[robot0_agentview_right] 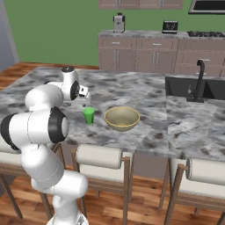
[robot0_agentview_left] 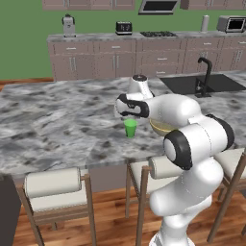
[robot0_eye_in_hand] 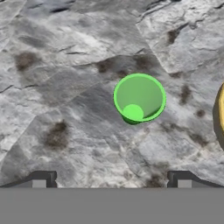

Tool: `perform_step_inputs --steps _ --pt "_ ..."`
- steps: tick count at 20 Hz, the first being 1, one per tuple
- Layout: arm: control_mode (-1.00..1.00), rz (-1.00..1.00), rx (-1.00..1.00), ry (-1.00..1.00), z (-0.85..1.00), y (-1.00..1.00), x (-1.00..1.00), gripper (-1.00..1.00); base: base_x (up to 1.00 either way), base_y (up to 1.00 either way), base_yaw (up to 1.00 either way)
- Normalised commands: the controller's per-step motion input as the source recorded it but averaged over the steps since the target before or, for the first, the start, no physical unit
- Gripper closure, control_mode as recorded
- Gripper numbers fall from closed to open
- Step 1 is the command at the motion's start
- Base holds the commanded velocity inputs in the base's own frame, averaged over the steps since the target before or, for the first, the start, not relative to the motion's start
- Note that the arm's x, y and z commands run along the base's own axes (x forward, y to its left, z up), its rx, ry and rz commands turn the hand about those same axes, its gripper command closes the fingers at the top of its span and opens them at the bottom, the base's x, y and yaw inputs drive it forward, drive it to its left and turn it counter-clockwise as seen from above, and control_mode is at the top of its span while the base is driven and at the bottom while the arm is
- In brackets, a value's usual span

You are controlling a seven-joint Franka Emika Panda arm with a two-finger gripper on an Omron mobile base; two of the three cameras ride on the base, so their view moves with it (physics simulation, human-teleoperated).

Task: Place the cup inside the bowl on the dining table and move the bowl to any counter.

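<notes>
Cup (robot0_eye_in_hand: 139, 98), a small bright green tapered tumbler, standing upright and empty on the dining table (robot0_agentview_left: 57, 125), directly below the gripper (robot0_eye_in_hand: 111, 177), whose jaws stand wide and hold nothing. Bowl (robot0_agentview_right: 122, 118), tan-yellow outside and pale olive inside, sits near the cup at its 3 o'clock in the right base view. In the hand view the bowl is cut off at the 3 o'clock edge, and in the left base view the arm hides most of it.

Green wall (robot0_agentview_left: 29, 43), wood floor (robot0_agentview_left: 110, 221), cushioned stools (robot0_agentview_left: 53, 190), black sink (robot0_agentview_right: 193, 88), toaster (robot0_agentview_left: 124, 28).
</notes>
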Motion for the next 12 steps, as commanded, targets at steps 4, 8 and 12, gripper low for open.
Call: perform_step_inputs --steps 4,8,12 --pt "-1.00 0.00 0.00 0.00 -0.10 0.00 0.00 -1.00 0.00 0.00 0.00" --pt "-1.00 0.00 0.00 0.00 -0.09 -0.02 0.01 -1.00 0.00 0.00 0.00" --pt "-1.00 0.00 0.00 0.00 -0.05 0.00 0.07 -1.00 0.00 0.00 0.00"
